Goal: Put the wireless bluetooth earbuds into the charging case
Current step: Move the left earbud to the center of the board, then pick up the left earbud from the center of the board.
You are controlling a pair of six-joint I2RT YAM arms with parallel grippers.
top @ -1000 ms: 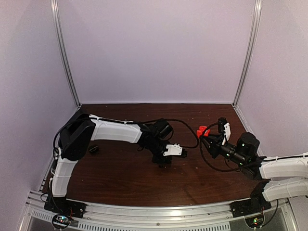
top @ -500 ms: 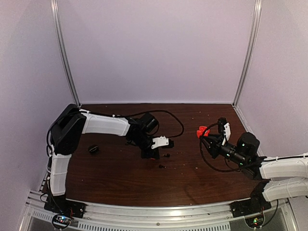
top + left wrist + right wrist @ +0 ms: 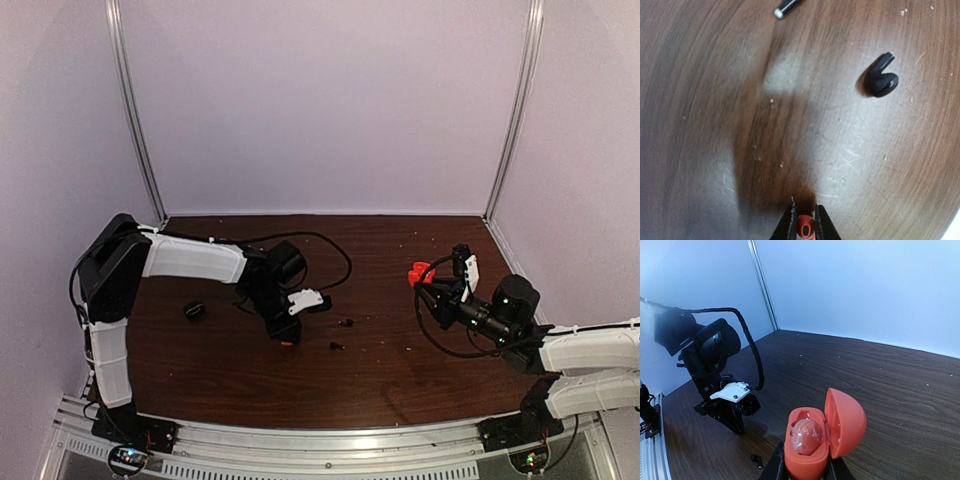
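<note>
My left gripper point(image 3: 285, 339) is low over the table left of centre, shut on a tiny red earbud point(image 3: 805, 228) between its tips point(image 3: 804, 209). Two black earbuds point(image 3: 345, 323) point(image 3: 336, 346) lie on the table to its right; one black earbud point(image 3: 880, 80) shows in the left wrist view. My right gripper point(image 3: 430, 282) holds the open red charging case point(image 3: 420, 271) above the table on the right. In the right wrist view the case point(image 3: 810, 462) has its lid point(image 3: 846, 422) up and a red earbud point(image 3: 806, 436) seated in it.
A small black rounded case point(image 3: 193, 310) sits on the table at the left. A black cable point(image 3: 330, 250) loops behind the left arm. A black stem with a silver tip point(image 3: 787, 7) lies at the top of the left wrist view. Walls close in the table.
My left arm has drawn back to the left, away from the two black earbuds, with the red earbud in its jaws. The right arm and the red case have not moved.
</note>
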